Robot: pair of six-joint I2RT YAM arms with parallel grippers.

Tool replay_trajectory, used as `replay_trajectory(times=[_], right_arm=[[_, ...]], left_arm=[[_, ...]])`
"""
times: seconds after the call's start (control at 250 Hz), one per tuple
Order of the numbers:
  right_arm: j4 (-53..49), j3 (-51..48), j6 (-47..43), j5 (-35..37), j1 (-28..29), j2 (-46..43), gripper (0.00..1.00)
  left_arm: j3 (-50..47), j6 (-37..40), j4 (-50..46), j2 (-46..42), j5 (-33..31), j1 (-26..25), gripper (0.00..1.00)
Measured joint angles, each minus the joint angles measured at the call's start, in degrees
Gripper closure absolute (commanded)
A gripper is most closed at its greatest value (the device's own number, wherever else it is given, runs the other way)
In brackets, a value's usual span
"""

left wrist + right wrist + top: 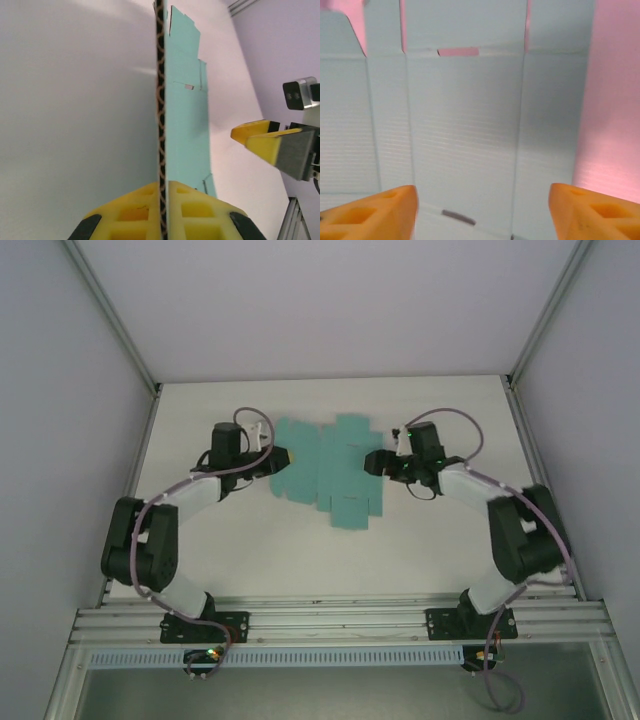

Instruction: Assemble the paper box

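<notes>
— Between the two grippers, held up over the white table (430, 540), is that the paper box (330, 475)?

— That's it. Teal card, nothing folded up: a die-cut sheet with its flaps spread out, one gripper at either side of it.

— What is the left gripper (162, 186) doing?

— Its yellow fingers are pressed together on the edge of the sheet nearest to it. From its own wrist you see the card edge-on, a thin dark wavy line running straight out from between the pads, with the teal face falling away to one side.

— So it has hold of it?

— Clamped on that edge, yes.

— And the right gripper (482, 197)?

— It sits at the opposite side of the sheet, pointing toward the left one, with the middle of the sheet between the two. Its fingers stand wide apart, and nothing is pinched between them. The card stretches out under and ahead of them, and between the fingers you can make out fold lines and two small slots.

— Do its tips touch the card?

— I cannot tell from here.
</notes>
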Motion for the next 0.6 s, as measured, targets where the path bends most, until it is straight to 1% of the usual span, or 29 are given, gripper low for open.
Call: replay_trajectory(times=[0.152,0.244,0.327,0.447,0.507,0.527,0.559,0.603], right_arm=[[2.82,-3.63,-0.02,-5.29,-5.42,-13.2,0.1],[4.31,-5.68,0.35,-9.31,-8.57,-18.43,0.1],[4.92,-6.25,0.76,-12.57,-10.62,-20.13,0.13],[7.72,-6.86,1.55,-17.18,-11.23,-20.52,0.23],[10.01,-7.23,2.58,-19.34,-11.3,-20.52,0.31],[10.78,-7.39,3.28,-20.04,-11.3,-20.52,0.34],[12.22,-7.54,4.09,-21.2,-11.34,-20.52,0.42],[14.21,-7.63,4.96,-22.75,-11.32,-20.5,0.49]], left_arm=[[1.03,-1.09,0.04,-7.43,2.23,0.28,1.0],[2.56,-2.1,0.22,-11.96,3.96,0.63,1.0],[4.02,-3.56,1.33,-15.61,5.86,1.05,1.0],[4.17,-6.54,4.68,-19.93,8.35,1.42,1.0],[4.13,-8.15,6.03,-21.24,9.33,1.55,1.0],[4.09,-8.61,6.51,-21.53,9.62,1.66,1.0],[3.93,-9.31,7.17,-21.92,10.03,1.75,1.0],[3.61,-10.21,8.11,-22.4,10.43,1.88,1.0]])
